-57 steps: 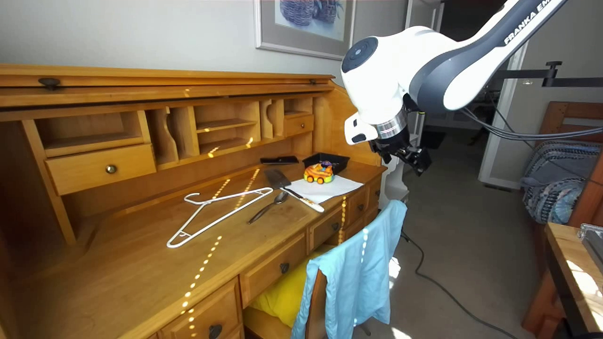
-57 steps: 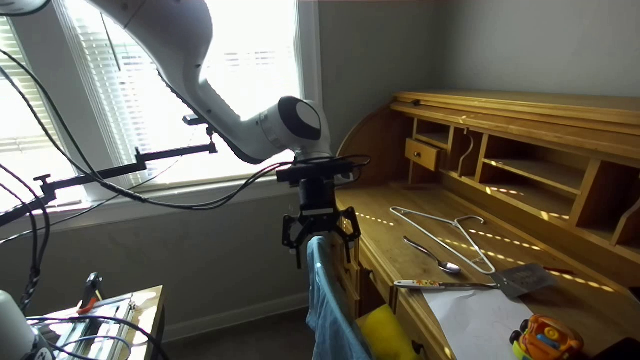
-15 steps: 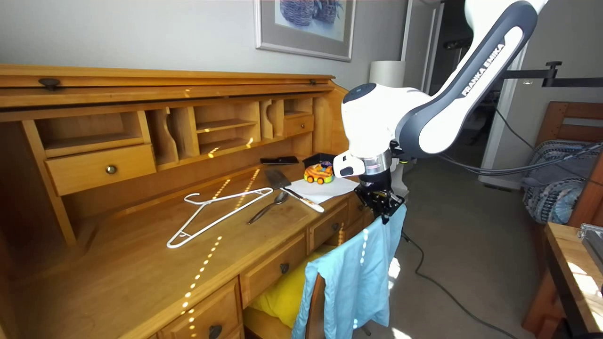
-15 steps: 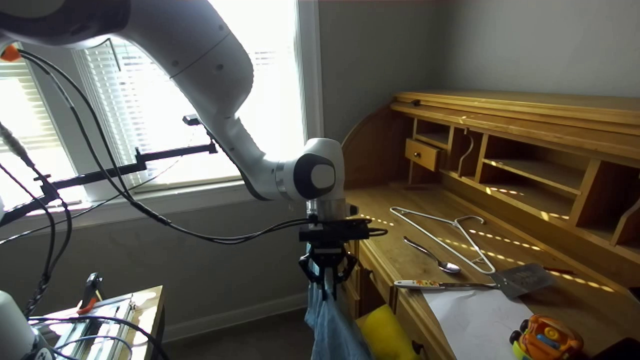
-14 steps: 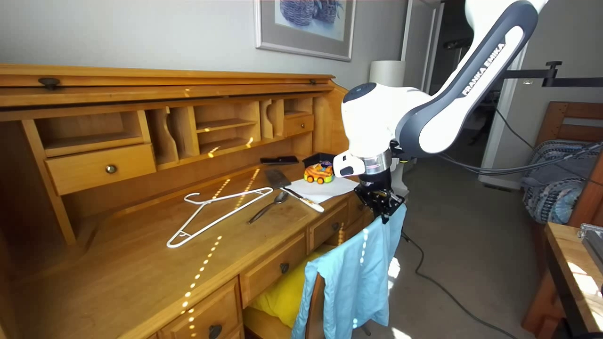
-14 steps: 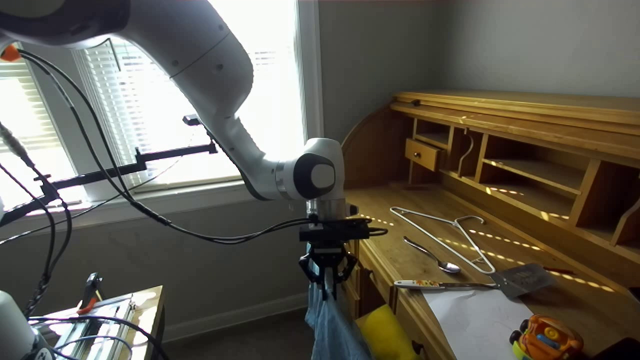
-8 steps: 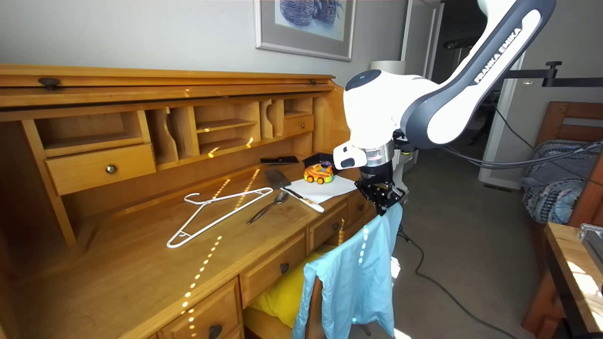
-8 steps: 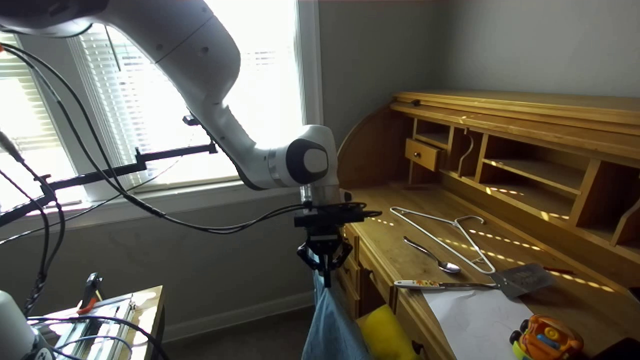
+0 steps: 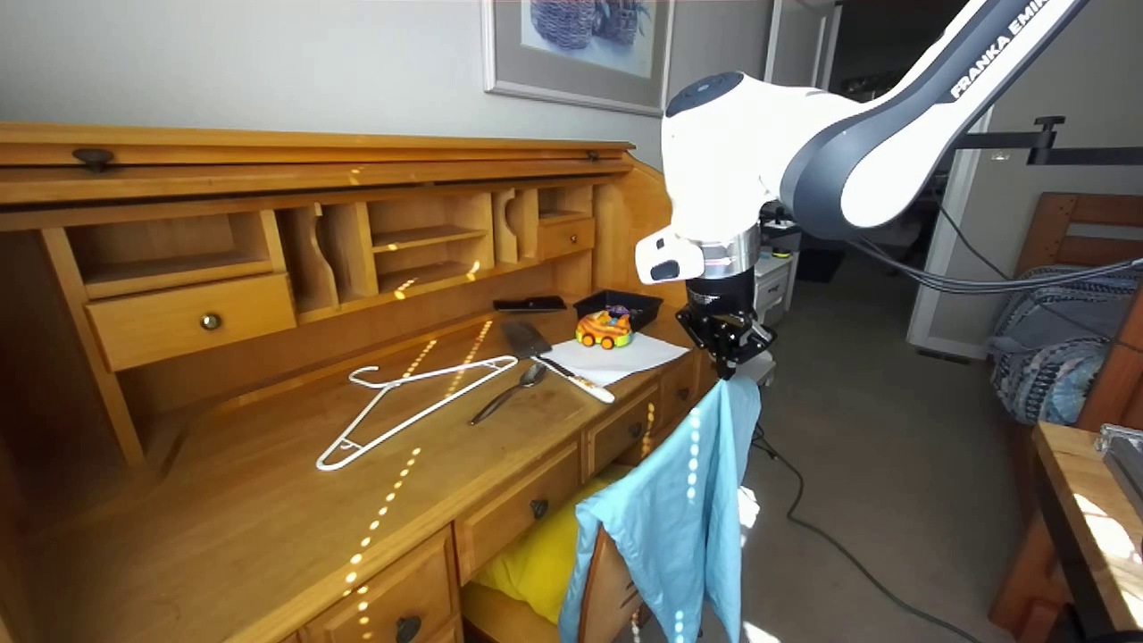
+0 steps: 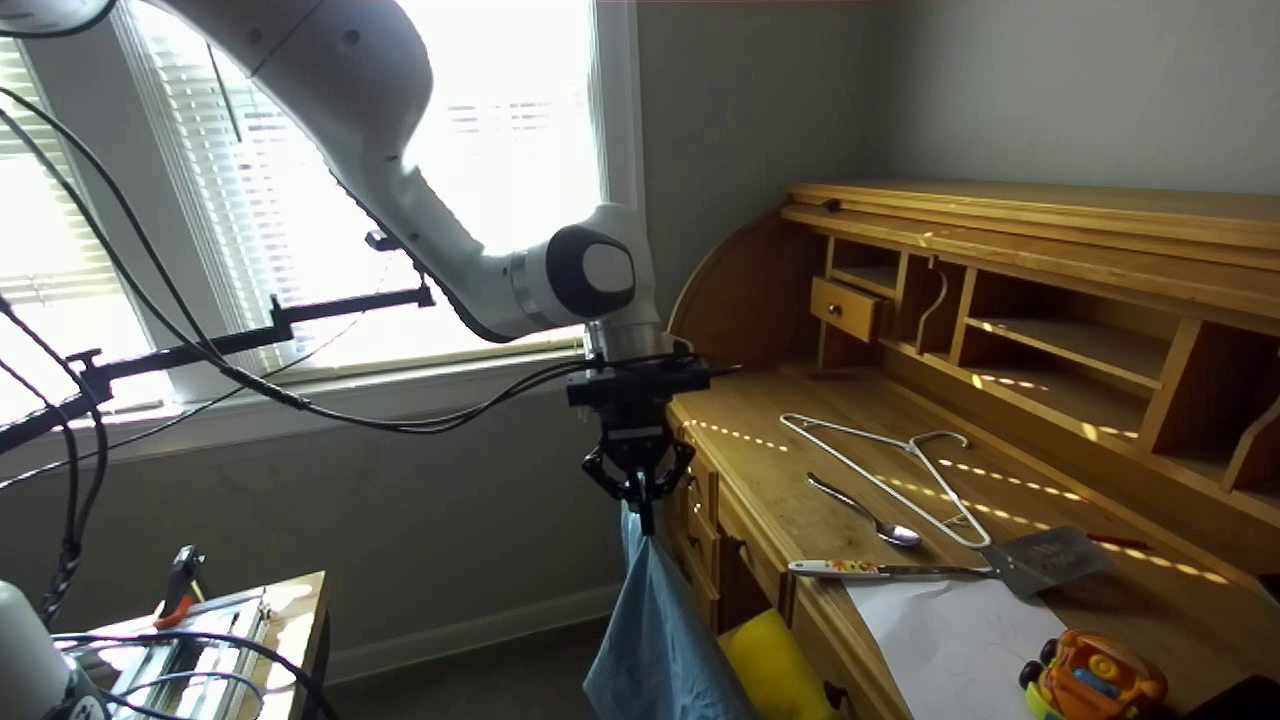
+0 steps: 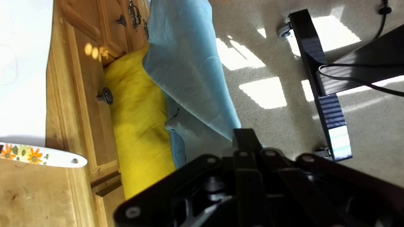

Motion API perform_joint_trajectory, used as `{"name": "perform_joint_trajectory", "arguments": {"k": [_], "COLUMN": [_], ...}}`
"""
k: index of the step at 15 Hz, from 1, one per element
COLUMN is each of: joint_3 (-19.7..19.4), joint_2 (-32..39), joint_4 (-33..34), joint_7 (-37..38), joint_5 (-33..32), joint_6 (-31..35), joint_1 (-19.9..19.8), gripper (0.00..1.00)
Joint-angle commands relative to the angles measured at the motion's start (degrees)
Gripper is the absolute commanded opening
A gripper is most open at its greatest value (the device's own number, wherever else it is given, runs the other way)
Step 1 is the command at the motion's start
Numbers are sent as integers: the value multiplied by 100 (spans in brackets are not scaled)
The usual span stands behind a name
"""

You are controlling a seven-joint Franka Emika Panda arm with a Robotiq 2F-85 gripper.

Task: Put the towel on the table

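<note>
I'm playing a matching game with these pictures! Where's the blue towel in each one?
In an exterior view: towel, lower half, right of centre.
In an exterior view: towel, bottom, near the middle.
In the wrist view: towel, top edge down to the middle.
Shared landmark: yellow cloth, beside it in all three.

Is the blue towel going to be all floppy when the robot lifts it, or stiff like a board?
Very likely floppy: the blue towel droops in soft folds from the gripper. It's probably light for its size, since it looks like thin cloth. It might drag a bit too, because part of it drapes over the chair.
</note>
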Motion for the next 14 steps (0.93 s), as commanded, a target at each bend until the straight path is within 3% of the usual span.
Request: {"name": "perform_joint_trajectory", "arguments": {"k": [1,5,14], "joint_3": [-102,-152,-154], "joint_2": [-414,-608,-2449], "joint_4": [-201,-166,-785], "joint_7": [627,1015,2593], "joint_5": [-195,-163,31], "joint_6": [-126,-248,-132], "joint_1": [54,-3,-44], "gripper": [0,0,0]}}
